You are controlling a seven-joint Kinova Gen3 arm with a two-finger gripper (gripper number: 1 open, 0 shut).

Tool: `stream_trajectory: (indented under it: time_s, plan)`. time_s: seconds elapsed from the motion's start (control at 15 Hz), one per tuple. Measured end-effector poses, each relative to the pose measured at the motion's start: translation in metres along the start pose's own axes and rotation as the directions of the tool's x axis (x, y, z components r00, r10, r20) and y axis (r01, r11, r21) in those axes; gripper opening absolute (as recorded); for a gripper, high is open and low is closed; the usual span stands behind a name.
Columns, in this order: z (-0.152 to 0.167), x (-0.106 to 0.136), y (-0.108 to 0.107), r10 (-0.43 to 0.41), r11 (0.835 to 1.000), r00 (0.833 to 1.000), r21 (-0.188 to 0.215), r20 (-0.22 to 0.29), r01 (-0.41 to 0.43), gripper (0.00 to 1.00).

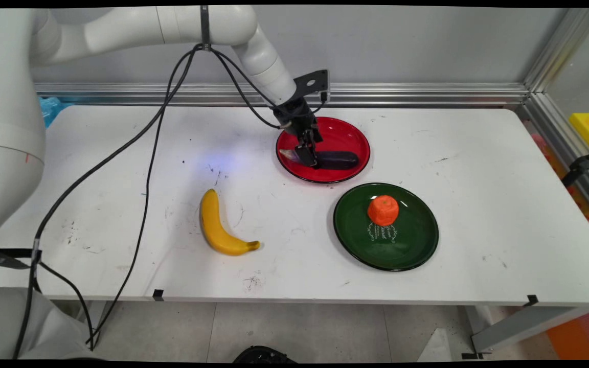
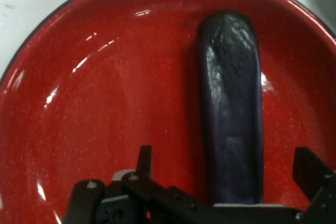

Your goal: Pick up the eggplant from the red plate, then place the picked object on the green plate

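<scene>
My tool (image 1: 309, 153) is down inside the red plate (image 1: 345, 134), at the far middle of the white tabletop (image 1: 478, 168). It sits over the left part of a dark purple eggplant (image 1: 336, 160) that lies on its side along the near part of that plate, stem end to the left, rounded end to the right. In the hand view the eggplant (image 2: 231, 114) runs straight up from between my fingers; one finger (image 2: 144, 161) stands apart from it on one flank and the other (image 2: 312, 171) apart on the other flank, with red plate (image 2: 94, 103) showing in the gaps. So my tool is spread wide and straddles the eggplant without pinching it. Whether the fingertips touch the plate, I cannot tell

Near and to the right of the red plate, just beside it, lies a dark green plate (image 1: 412, 240) with pale lettering on its floor. An orange fruit (image 1: 383, 210) sits upright on it, a little beyond its middle. Well to the left, toward the near side of the tabletop, a yellow banana (image 1: 216, 225) lies flat, its dark tip pointing right. Black cables (image 1: 146, 168) hang from my arm across the left half of the tabletop
</scene>
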Motion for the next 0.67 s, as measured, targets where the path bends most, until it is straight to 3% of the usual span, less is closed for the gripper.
stream_trajectory:
  time_s: [0.13,0.2,0.67]
  plan:
    - [0.006,-0.002,-0.001,-0.005,1.000,1.000,-0.003,-0.004,0.005,1.00]
    - [0.008,-0.002,-0.002,-0.007,1.000,1.000,-0.005,-0.006,0.007,0.00]
    - [0.015,0.002,-0.003,-0.018,1.000,1.000,-0.012,-0.022,0.018,0.00]
